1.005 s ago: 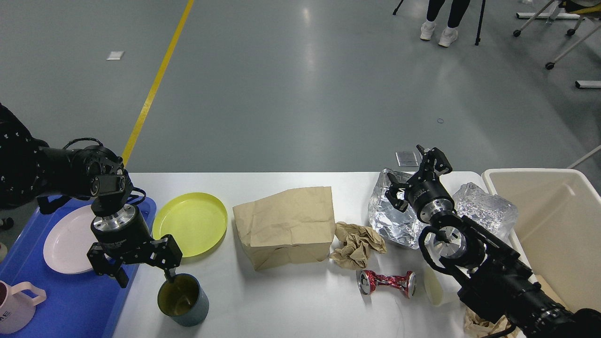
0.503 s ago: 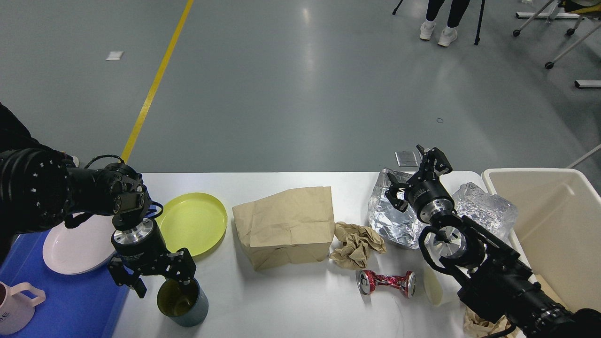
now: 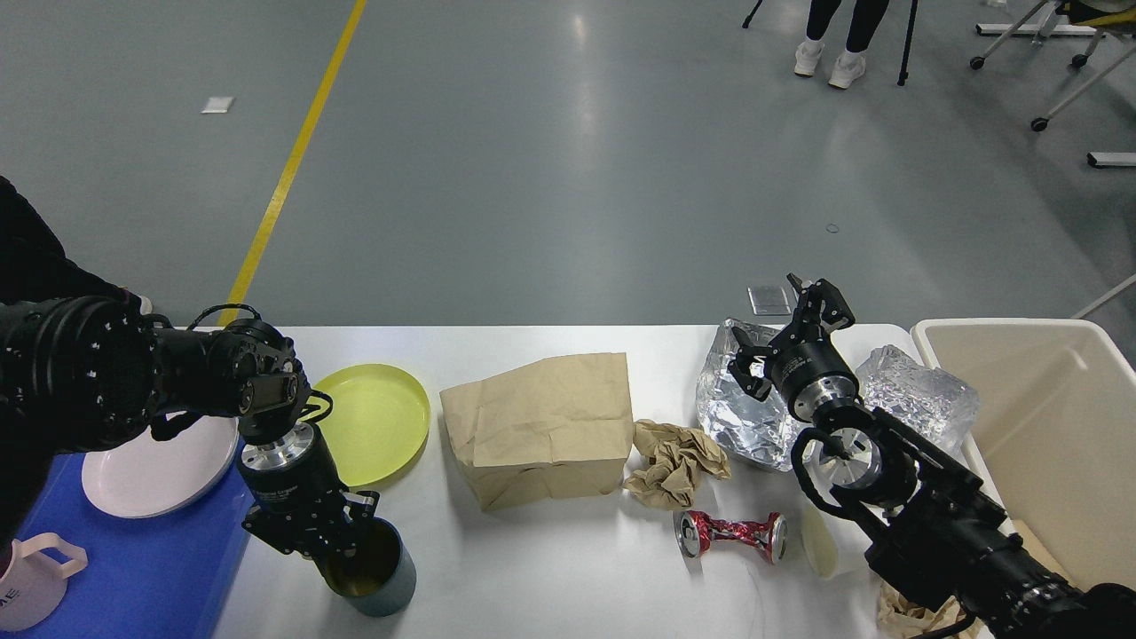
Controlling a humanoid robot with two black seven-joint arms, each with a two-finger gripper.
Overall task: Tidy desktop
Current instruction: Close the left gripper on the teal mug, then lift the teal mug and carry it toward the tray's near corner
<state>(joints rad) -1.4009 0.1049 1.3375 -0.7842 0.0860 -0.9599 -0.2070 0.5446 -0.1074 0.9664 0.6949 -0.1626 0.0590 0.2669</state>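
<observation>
The white desktop (image 3: 550,568) holds a dark teal cup (image 3: 380,577), a yellow plate (image 3: 373,417), a brown paper bag (image 3: 537,426), a crumpled brown paper (image 3: 674,461), a crushed red can (image 3: 732,535), a silver foil bag (image 3: 737,417) and a crumpled clear plastic wrap (image 3: 923,395). My left gripper (image 3: 330,552) points down at the cup's left rim, jaws spread, one finger seeming to dip inside. My right gripper (image 3: 785,333) is open and empty above the foil bag.
A blue tray (image 3: 133,577) at the left holds a pale plate (image 3: 146,466) and a pink mug (image 3: 31,581). A beige bin (image 3: 1047,417) stands at the right. A white cup (image 3: 818,543) lies by my right arm. Brown paper (image 3: 901,612) lies at the front right.
My left gripper has moved right and down from above the tray's edge onto the teal cup's rim. The cup has shifted slightly right. The right arm has not moved.
</observation>
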